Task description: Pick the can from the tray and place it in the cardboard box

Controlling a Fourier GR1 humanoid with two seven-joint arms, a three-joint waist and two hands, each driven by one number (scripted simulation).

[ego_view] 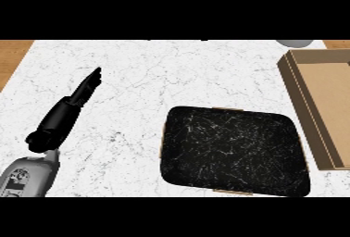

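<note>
White marble table [157, 74] seen from above. Black tray [236, 150] at centre-right w/ nothing visible on it; no can in view, so can't tell where it is. Cardboard box [328, 106] just right of tray, open. Left robot hand [85, 90] at left, fingers straight, holding nothing. Right robot hand not visible. A can is prob. light, stiff, smooth: grip round its sides.

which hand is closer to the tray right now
Left, as far as the view shows. The left hand rests open on the counter, off to the left of the black tray and apart from it. The right hand is out of view.
</note>
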